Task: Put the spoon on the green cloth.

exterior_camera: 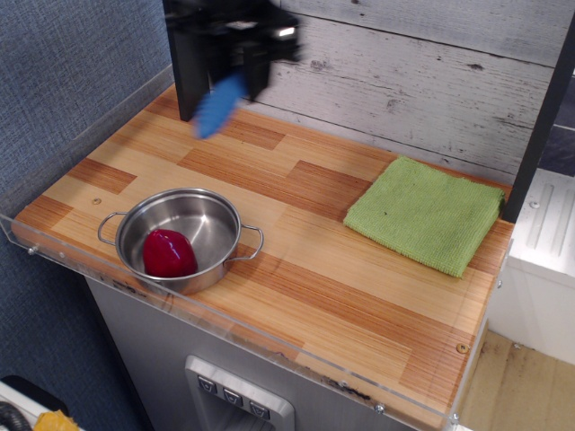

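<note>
Spoon (221, 101) hangs clamped in the blurred end effector (241, 54), blue handle slanting down. Green cloth (424, 213) lies well off to its right and lower; carry it level, then lower before releasing.

Surface (296, 269): wood-plank counter with a clear acrylic front rim. Directly on it: a steel two-handled pot (182, 235) near the front left; a flat green cloth (425, 214) at the back right, well apart.
</note>
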{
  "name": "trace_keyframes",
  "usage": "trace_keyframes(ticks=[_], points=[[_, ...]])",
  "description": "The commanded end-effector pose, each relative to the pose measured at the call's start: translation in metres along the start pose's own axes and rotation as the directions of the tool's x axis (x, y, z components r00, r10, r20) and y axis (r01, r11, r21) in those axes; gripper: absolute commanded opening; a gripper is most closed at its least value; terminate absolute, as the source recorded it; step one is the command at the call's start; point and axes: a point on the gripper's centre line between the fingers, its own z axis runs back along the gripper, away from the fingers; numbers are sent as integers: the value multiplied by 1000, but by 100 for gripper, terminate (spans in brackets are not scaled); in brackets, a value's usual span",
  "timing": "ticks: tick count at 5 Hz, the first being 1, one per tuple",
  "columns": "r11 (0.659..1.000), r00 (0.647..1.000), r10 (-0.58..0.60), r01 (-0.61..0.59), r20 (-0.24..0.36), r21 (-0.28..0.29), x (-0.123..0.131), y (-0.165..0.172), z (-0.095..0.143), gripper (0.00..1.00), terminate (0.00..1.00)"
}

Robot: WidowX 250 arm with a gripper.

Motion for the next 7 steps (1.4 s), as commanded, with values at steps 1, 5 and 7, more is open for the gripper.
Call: trace_keyframes(ticks=[1,5,7], points=[[999,999,-24,26,-37,44,25,-68,-15,0,0],[991,991,-130,131,37,-9,47,-131,-109,0,0],[992,992,-125,125,28,-12,45,-131,-102,100,0]])
